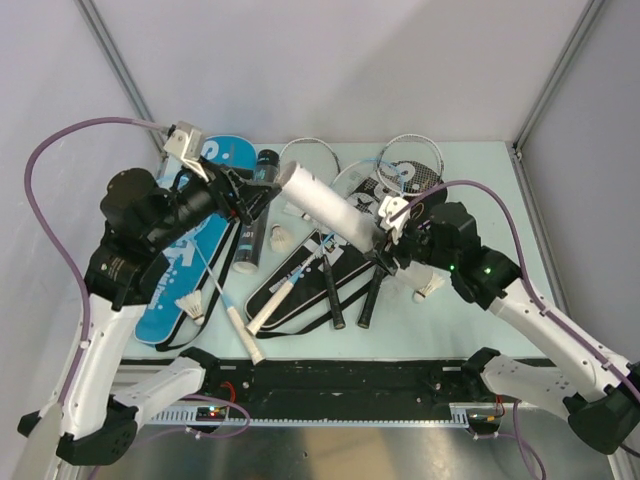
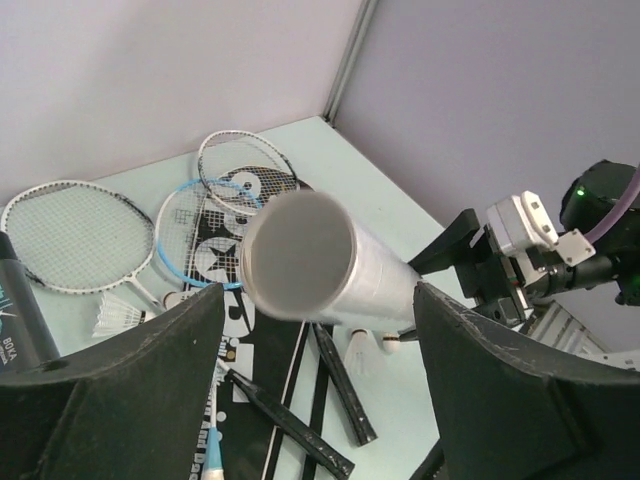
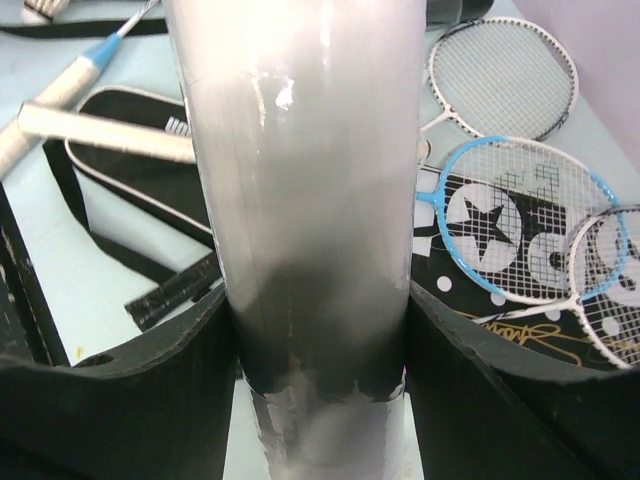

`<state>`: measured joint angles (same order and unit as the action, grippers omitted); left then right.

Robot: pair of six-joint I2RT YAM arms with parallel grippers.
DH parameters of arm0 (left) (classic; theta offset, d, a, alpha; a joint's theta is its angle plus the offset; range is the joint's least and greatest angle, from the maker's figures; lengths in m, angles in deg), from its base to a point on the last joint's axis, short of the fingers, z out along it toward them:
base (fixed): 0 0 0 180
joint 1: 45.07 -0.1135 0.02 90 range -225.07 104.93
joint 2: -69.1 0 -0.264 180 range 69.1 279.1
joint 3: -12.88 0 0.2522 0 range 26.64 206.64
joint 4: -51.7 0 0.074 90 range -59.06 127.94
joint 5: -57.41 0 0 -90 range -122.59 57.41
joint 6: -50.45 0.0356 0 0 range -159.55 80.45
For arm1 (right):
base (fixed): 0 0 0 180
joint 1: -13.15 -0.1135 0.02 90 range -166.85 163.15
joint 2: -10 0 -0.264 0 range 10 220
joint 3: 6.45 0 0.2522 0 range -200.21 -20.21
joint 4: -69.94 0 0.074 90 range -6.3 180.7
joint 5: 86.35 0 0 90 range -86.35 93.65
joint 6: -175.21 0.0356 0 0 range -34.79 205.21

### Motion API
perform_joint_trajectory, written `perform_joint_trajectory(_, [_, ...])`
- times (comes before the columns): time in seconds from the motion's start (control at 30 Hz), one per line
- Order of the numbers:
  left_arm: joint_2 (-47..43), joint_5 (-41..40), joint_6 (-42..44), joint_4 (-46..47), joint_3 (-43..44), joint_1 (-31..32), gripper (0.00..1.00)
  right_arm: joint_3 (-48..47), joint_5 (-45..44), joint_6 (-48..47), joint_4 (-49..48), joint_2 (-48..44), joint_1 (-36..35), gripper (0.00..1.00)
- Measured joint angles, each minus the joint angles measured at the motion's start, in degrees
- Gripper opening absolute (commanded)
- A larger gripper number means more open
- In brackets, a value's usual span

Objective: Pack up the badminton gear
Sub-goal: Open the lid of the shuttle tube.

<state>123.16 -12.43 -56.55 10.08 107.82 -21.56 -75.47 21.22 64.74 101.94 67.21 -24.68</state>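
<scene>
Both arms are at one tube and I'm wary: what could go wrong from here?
The right gripper clamps the white shuttle tube near one end only, so the long free end could sag or twist out. The left gripper stands open around the tube's closed end without touching it; closing off-centre might knock it loose or dent the rim. A dropped tube would land on the rackets and black racket bag below.
</scene>
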Motion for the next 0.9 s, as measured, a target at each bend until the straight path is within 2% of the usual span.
perform_joint_trajectory(0.07, [-0.24, 1.05, 0.09, -0.68, 0.96, 0.0, 0.77, 0.0, 1.03, -2.93, 1.95, -0.83, 0.0, 0.55])
perform_joint_trajectory(0.23, [-0.28, 5.9, -0.94, -1.7, 1.92, 0.0, 0.65, -0.04, 3.17, -8.37, 6.84, -2.14, 0.0, 0.51])
perform_joint_trajectory(0.43, [0.42, 12.11, -3.72, -2.19, 0.04, 0.0, 0.63, -0.04, 6.36, -10.78, 8.98, -2.25, 0.0, 0.51])
perform_joint_trajectory(0.57, [0.59, 14.32, -6.62, -2.6, -3.63, 0.0, 0.44, -0.04, 7.34, -11.78, 10.4, -2.25, -0.07, 0.51])
perform_joint_trajectory(0.7, [1.99, 15.04, -9.46, -2.47, -6.05, -0.33, 0.08, 0.02, 6.6, -12.72, 12.74, -2.25, 0.04, 0.51])
perform_joint_trajectory(0.77, [2.6, 15.15, -10.88, -2.34, -6.84, -0.39, 0.02, 0.07, 5.31, -13.07, 14.36, -2.19, 0.15, 0.51])
perform_joint_trajectory(0.9, [2.56, 14.53, -12.83, -2.78, -7.8, -0.44, 0.0, 0.09, 4.07, -15.04, 15.02, -1.92, 0.61, 0.52])
